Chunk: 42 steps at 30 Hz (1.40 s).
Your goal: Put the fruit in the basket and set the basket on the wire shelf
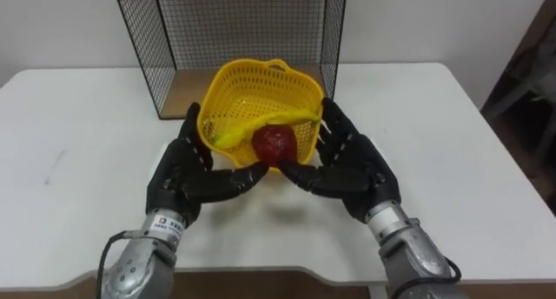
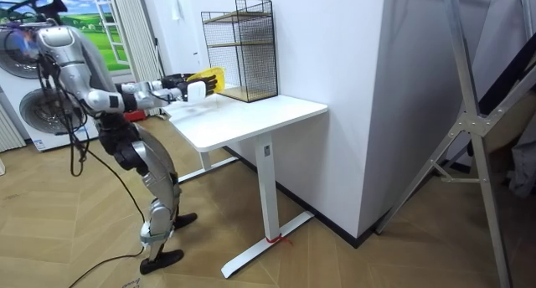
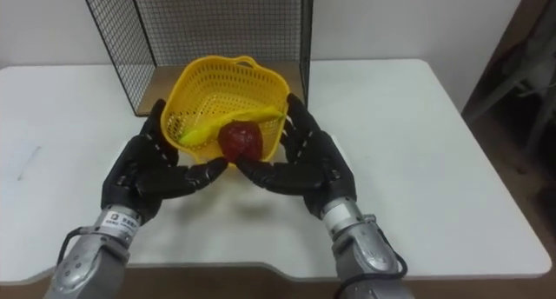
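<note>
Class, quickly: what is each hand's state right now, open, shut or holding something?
Left hand: open, straight fingers against the yellow basket's side.
Right hand: open, straight fingers against the basket's other side.

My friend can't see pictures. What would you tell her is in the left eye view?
The robot's black left hand and right hand press, fingers straight, against the sides of a yellow basket that holds a banana and a red apple. Behind it on the white table stands a wire shelf.
</note>
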Tool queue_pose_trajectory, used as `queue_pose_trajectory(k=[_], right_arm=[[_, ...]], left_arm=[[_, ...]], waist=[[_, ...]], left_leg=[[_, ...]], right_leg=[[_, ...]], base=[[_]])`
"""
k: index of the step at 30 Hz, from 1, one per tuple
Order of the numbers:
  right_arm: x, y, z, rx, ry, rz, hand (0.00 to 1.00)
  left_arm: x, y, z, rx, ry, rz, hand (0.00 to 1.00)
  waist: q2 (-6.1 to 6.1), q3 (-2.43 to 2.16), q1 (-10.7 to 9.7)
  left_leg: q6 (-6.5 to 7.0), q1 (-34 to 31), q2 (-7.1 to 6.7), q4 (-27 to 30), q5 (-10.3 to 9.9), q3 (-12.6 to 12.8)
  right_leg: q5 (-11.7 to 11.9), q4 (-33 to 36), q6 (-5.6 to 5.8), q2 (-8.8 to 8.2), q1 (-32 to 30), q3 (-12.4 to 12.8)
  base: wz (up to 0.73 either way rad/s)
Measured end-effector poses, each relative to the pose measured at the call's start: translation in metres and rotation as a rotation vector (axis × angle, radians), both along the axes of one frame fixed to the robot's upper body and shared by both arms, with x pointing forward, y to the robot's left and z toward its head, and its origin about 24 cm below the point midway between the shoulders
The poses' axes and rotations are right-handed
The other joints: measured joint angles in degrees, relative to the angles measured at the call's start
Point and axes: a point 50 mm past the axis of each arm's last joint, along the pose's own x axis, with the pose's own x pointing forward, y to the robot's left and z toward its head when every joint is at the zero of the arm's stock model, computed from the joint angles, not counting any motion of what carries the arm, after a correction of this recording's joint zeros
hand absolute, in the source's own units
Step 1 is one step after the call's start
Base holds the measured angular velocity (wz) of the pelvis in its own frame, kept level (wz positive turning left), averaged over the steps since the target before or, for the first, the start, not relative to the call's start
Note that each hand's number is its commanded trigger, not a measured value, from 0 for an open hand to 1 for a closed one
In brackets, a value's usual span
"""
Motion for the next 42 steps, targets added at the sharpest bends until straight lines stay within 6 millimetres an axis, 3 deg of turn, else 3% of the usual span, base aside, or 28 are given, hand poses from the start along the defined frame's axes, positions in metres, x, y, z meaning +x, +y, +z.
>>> queue_pose_trajectory(k=[3, 8, 10, 14, 17, 18, 20, 22, 23, 24, 25, 26, 28, 29, 30, 31, 35, 37, 42], right_arm=[[0.001, -0.002, 0.001, -0.009, -0.004, -0.006, 0.0], [0.001, -0.003, 0.002, -0.027, -0.01, -0.002, 0.0], [0.002, -0.004, 0.003, -0.024, -0.016, -0.003, 0.0], [0.003, -0.004, 0.005, -0.027, -0.022, -0.01, 0.0], [0.005, -0.004, 0.01, -0.034, -0.043, -0.014, 0.0], [0.005, -0.004, 0.012, -0.035, -0.049, -0.019, 0.0], [0.006, -0.004, 0.013, -0.036, -0.055, -0.022, 0.0], [0.007, -0.006, 0.013, -0.033, -0.05, -0.037, 0.0], [0.006, -0.006, 0.013, -0.035, -0.05, -0.038, 0.0], [0.007, -0.005, 0.013, -0.033, -0.05, -0.037, 0.0], [0.007, -0.003, 0.013, -0.026, -0.051, -0.032, 0.0], [0.007, -0.002, 0.013, -0.026, -0.051, -0.03, 0.0], [0.007, -0.004, 0.013, -0.036, -0.052, -0.029, 0.0], [0.007, -0.003, 0.013, -0.037, -0.052, -0.028, 0.0], [0.006, -0.002, 0.012, -0.039, -0.048, -0.022, 0.0], [0.007, -0.003, 0.013, -0.041, -0.048, -0.023, 0.0], [0.01, -0.005, 0.015, -0.006, -0.048, -0.029, 0.0], [0.017, -0.006, 0.014, -0.017, -0.041, -0.029, 0.0], [0.029, -0.006, 0.023, -0.029, -0.058, -0.022, 0.0]], left_arm=[[0.0, -0.002, 0.003, -0.018, -0.012, -0.005, 0.0], [0.0, -0.002, 0.003, -0.04, -0.007, -0.004, 0.0], [0.0, -0.002, 0.003, -0.041, -0.007, -0.007, 0.0], [0.0, -0.004, 0.003, -0.045, -0.008, -0.008, 0.0], [0.0, -0.006, 0.002, -0.045, -0.005, -0.017, 0.0], [0.0, -0.006, 0.002, -0.045, -0.006, -0.017, 0.0], [0.0, -0.007, 0.002, -0.044, -0.004, -0.02, 0.0], [0.0, -0.008, 0.002, -0.047, -0.005, -0.024, 0.0], [0.0, -0.009, 0.002, -0.052, -0.005, -0.025, 0.0], [0.0, -0.009, 0.002, -0.05, -0.006, -0.024, 0.0], [0.0, -0.006, 0.003, -0.045, -0.008, -0.019, 0.0], [0.0, -0.006, 0.003, -0.043, -0.009, -0.017, 0.0], [0.0, -0.007, 0.003, -0.046, -0.01, -0.018, 0.0], [0.0, -0.007, 0.003, -0.046, -0.009, -0.02, 0.0], [0.0, -0.008, 0.002, -0.047, -0.004, -0.021, 0.0], [0.001, -0.007, 0.003, -0.045, -0.009, -0.022, 0.0], [0.004, -0.009, 0.005, -0.043, -0.018, -0.03, 0.0], [0.005, -0.006, 0.004, -0.041, -0.013, -0.021, 0.0], [0.01, -0.006, 0.005, -0.031, 0.005, -0.031, 0.0]], waist=[[0.64, 0.34, -0.75], [1.0, 0.42, -0.88], [0.95, 0.46, -0.89], [0.87, 0.55, -0.67], [0.45, 0.77, -0.84], [0.28, 0.77, -0.89], [0.26, 0.8, -0.89], [1.01, 0.96, -1.33], [1.2, 0.95, -1.44], [1.44, 0.92, -1.28], [1.63, 1.02, -1.32], [1.88, 1.18, -1.37], [2.05, 1.29, -1.76], [1.94, 1.22, -1.74], [2.25, 1.14, -1.82], [2.58, 1.0, -1.7], [2.38, 1.04, -1.35], [2.46, 0.99, -1.27], [2.21, 1.1, -1.52]], left_leg=[[0.44, -0.79, 0.01, 1.87, -1.78, -0.2], [1.18, -0.84, -1.73, 2.79, -3.43, 0.41], [1.73, -0.85, -2.83, 4.05, -4.66, 0.53], [2.52, -0.39, -3.78, 6.33, -7.23, 1.25], [4.02, -0.21, -5.19, 6.99, -9.52, 1.55], [4.79, -0.05, -5.98, 7.89, -10.47, 2.11], [5.81, 0.93, -7.09, 8.62, -11.61, 2.09], [6.82, 3.27, -7.57, 7.88, -12.26, 0.93], [6.98, 3.71, -7.59, 7.55, -12.31, 0.45], [7.22, 4.22, -7.39, 6.91, -12.44, 0.03], [7.36, 4.65, -6.78, 6.6, -12.51, 0.01], [7.43, 4.73, -6.59, 6.52, -12.53, -0.19], [7.63, 5.03, -6.77, 6.22, -12.57, -0.87], [7.66, 5.1, -6.94, 6.06, -12.6, -0.86], [7.6, 5.45, -7.02, 5.62, -12.67, -1.47], [7.38, 6.04, -6.71, 4.21, -12.5, -1.56], [6.91, 8.88, -6.2, 0.06, -11.44, -1.99], [6.59, 10.63, -5.44, -1.8, -11.23, -1.79], [6.23, 10.81, -4.72, -4.03, -10.04, -1.76]], right_leg=[[-0.12, -1.51, 0.38, -0.1, 0.91, -0.8], [-1.74, -0.83, 1.64, -2.06, 0.88, -0.54], [-3.19, 0.47, 2.47, -3.31, 1.06, -0.58], [-4.05, 0.92, 3.8, -4.25, 2.65, -0.72], [-4.27, 10.35, 4.87, -7.27, -0.11, -1.6], [-3.38, 16.0, 6.02, -8.65, -2.11, -1.33], [-0.53, 22.95, 6.13, -10.27, -4.57, -0.65], [5.08, 27.24, 6.21, -10.69, -6.03, -0.39], [5.92, 27.86, 6.45, -10.58, -6.5, -0.41], [5.17, 27.5, 6.57, -9.64, -7.43, -0.25], [2.77, 25.09, 6.23, -8.14, -8.55, 0.08], [1.83, 23.39, 5.99, -7.47, -9.1, -0.05], [0.87, 12.43, 5.94, -5.7, -10.54, -0.9], [1.77, 9.21, 5.83, -5.38, -10.47, -1.27], [4.15, 6.63, 4.54, -4.68, -10.22, -1.57], [4.83, 4.63, 4.23, -4.11, -9.41, -1.84], [5.97, 0.81, 3.89, -3.56, -6.25, -2.76], [6.82, -1.96, 3.78, -2.05, -4.2, -2.65], [8.89, -6.1, 3.53, -1.04, -3.46, -2.7]], base=[[0.05], [0.03], [0.09], [0.01], [0.08], [0.1], [0.14], [0.19], [0.09], [0.0], [0.04], [0.12], [0.21], [0.2], [0.07], [0.06], [0.0], [-0.12], [-0.04]])
